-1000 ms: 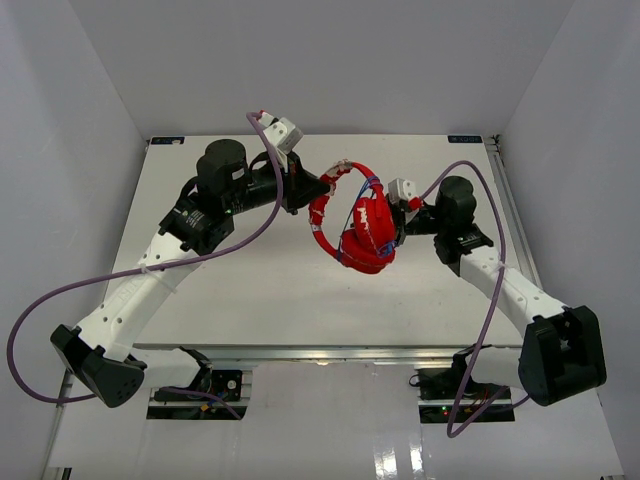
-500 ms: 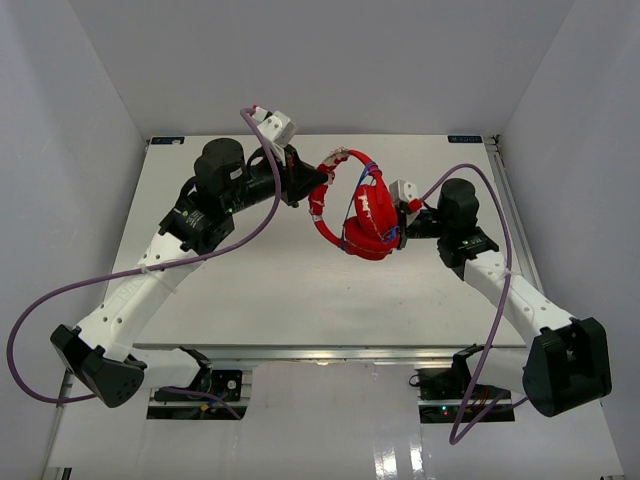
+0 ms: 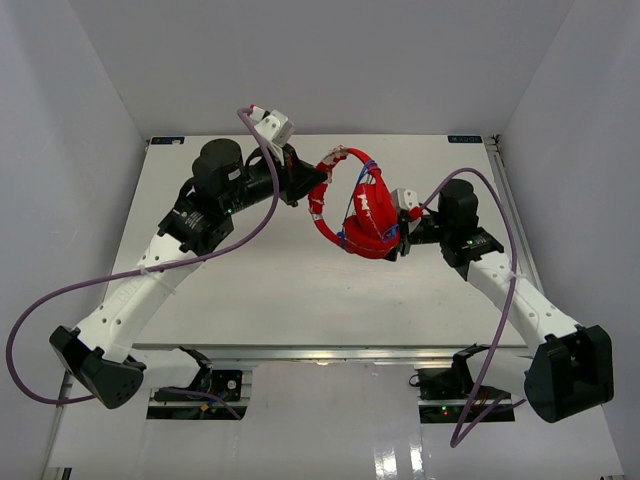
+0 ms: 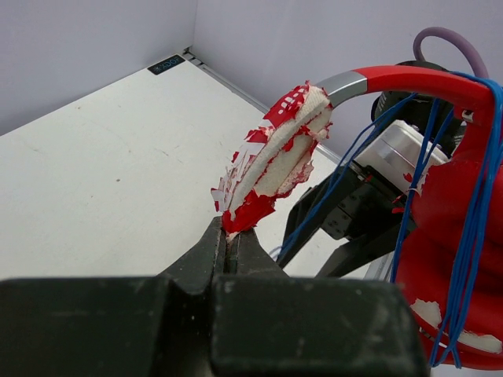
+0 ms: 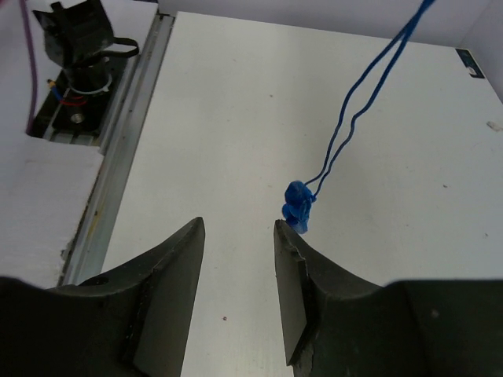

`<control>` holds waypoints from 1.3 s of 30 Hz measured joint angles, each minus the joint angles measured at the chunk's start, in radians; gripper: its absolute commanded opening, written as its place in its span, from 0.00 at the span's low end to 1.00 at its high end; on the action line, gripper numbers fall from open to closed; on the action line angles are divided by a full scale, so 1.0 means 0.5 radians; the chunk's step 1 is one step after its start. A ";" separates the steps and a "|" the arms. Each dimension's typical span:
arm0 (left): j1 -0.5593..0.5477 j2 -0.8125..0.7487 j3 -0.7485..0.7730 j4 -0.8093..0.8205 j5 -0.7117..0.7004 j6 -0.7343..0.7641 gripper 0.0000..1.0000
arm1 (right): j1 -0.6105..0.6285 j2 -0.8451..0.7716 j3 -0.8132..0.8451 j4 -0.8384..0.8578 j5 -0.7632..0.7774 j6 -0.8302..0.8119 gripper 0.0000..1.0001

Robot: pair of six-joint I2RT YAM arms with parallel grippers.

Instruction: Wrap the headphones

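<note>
The red headphones (image 3: 365, 215) hang above the table between both arms, with thin blue cable (image 4: 464, 196) wound over the cup and band. My left gripper (image 3: 305, 190) is shut on the frayed red-and-white end of the headband (image 4: 275, 157); in the left wrist view the jaws (image 4: 232, 236) pinch its tip. My right gripper (image 3: 400, 240) sits just right of the cups. In the right wrist view it (image 5: 238, 228) stands open with nothing between the fingers. The small blue plug (image 5: 297, 208) dangles on its cable (image 5: 354, 118) just past the right fingertip, outside the gap.
The white table (image 3: 250, 280) is walled in on three sides. Purple robot cables (image 3: 60, 300) loop off both arms. An aluminium rail (image 5: 118, 149) and a black mount (image 5: 78, 47) run along the table's edge in the right wrist view.
The left gripper has drawn the headband end slightly up and left. The right arm has shifted down and slightly right beside the cups, its jaws a little wider.
</note>
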 measured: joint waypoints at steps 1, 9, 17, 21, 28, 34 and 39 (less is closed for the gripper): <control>0.000 -0.005 -0.002 -0.001 -0.004 0.000 0.00 | -0.001 -0.011 0.027 -0.105 -0.049 -0.076 0.47; 0.000 -0.066 -0.006 -0.005 -0.042 0.005 0.00 | 0.000 -0.246 0.153 -0.520 0.085 -0.354 0.68; 0.000 -0.074 -0.008 -0.006 -0.041 0.004 0.00 | -0.001 -0.196 0.133 -0.318 0.388 -0.049 0.66; 0.000 -0.074 -0.010 -0.005 -0.040 0.003 0.00 | -0.002 -0.106 0.133 -0.148 0.398 0.130 0.64; 0.000 -0.074 -0.010 0.002 -0.039 -0.003 0.00 | 0.003 0.114 0.133 0.199 0.386 0.479 0.58; 0.000 -0.074 -0.010 0.003 -0.039 -0.012 0.00 | 0.015 0.189 0.132 0.399 0.332 0.682 0.11; 0.000 -0.081 -0.046 0.030 -0.083 -0.040 0.00 | 0.022 0.177 0.076 0.558 0.214 0.796 0.08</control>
